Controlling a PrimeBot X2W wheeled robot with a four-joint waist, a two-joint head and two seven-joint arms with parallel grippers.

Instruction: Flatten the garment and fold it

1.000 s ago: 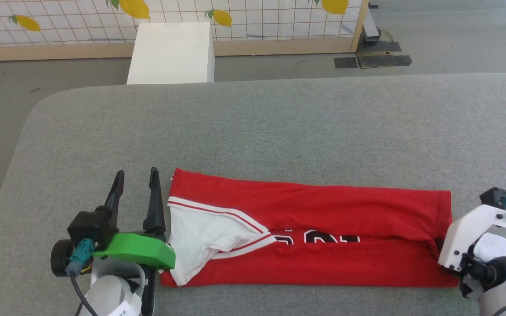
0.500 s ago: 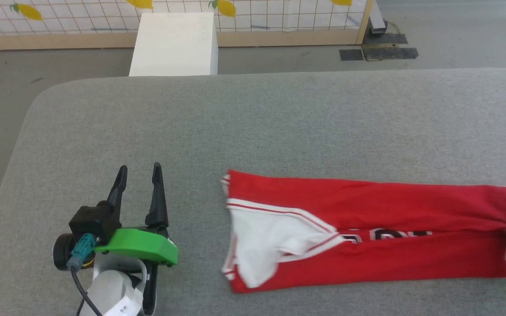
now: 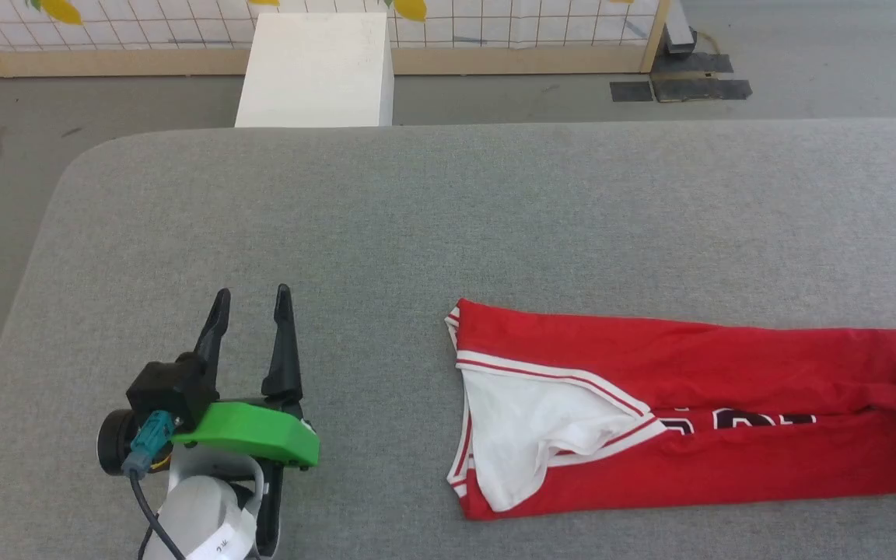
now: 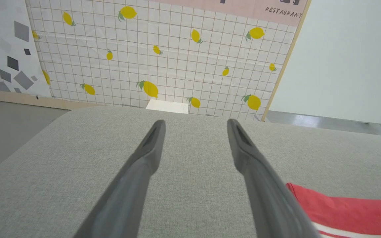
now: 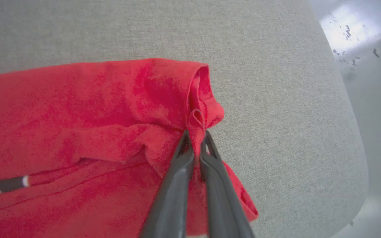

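Right wrist view: right gripper (image 5: pixel 196 135) pressed together, pinching the bunched hem of the thin red sleeveless jersey (image 5: pixel 78 109) near the right edge of the grey fabric-covered table (image 5: pixel 276 82). Jersey just slid rightward along the table, away from the left gripper (image 3: pixel 252 292), which stays spread and empty at the table's left. Reads as a repositioning drag; long strip intact, cross-fold pending.

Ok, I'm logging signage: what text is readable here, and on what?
"RESTAURANT": on the pink band atop the lemon-print wall panel.
Black white-outlined characters on the red sleeveless fabric jersey: half hidden by a fold, unreadable.
Print on white paper tag on the left forearm: too small.
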